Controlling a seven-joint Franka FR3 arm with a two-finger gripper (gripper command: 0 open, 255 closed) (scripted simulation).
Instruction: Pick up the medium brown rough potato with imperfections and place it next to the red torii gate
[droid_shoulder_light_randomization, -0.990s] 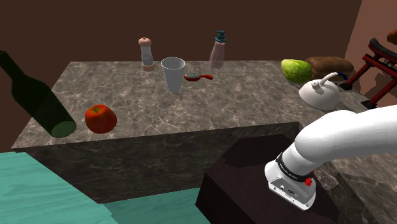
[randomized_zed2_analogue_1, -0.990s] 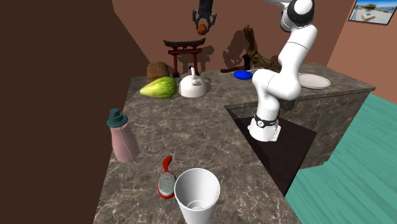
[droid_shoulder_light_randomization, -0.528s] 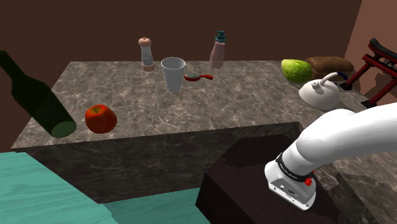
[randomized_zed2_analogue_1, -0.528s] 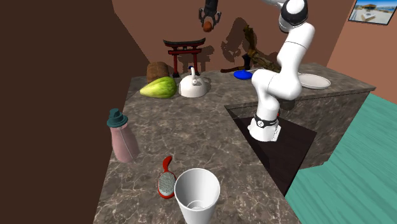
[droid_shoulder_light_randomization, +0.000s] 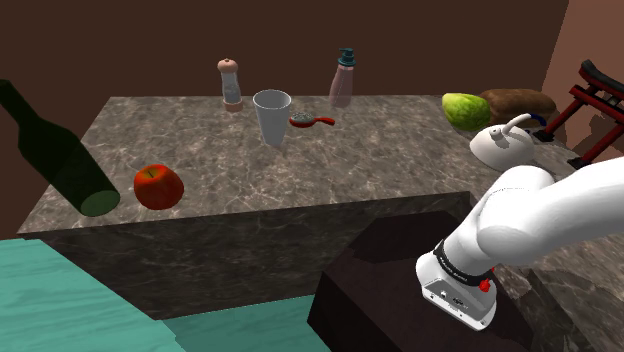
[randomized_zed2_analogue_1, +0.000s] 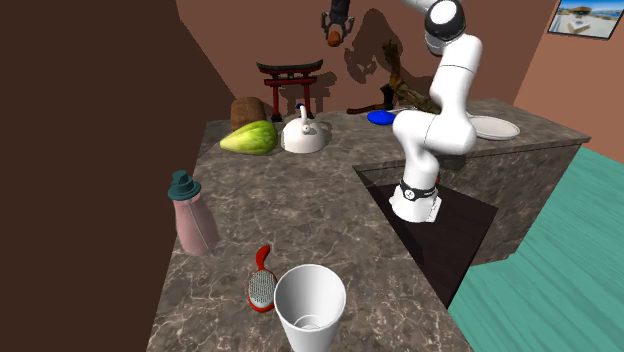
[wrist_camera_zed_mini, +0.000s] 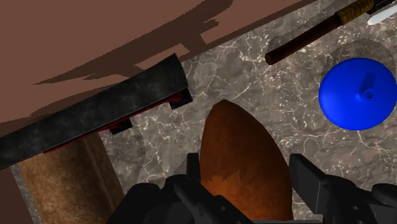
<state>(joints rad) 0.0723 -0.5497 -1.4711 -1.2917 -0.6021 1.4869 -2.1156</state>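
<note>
Tool (randomized_zed2_analogue_1: 336, 28), clamped on the brown potato (wrist_camera_zed_mini: 240, 153) high above the red torii gate (randomized_zed2_analogue_1: 291, 85), should ease gently down onto bare worktop (randomized_zed2_analogue_1: 320, 200) just beside the gate's leg, clearing its top beam, before letting go.

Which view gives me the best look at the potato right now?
Wrist view: the potato sits large and close, clasped in the gripper, its brown skin plain. The second exterior view shows it as a small brown lump in the gripper, high up near the red torii gate.

The marble counter (droid_shoulder_light_randomization: 380, 160) bears an apple (droid_shoulder_light_randomization: 158, 187), cup (droid_shoulder_light_randomization: 272, 117), brush (droid_shoulder_light_randomization: 311, 121), kettle (droid_shoulder_light_randomization: 497, 144) and red torii gate (randomized_zed2_analogue_1: 291, 70).
</note>
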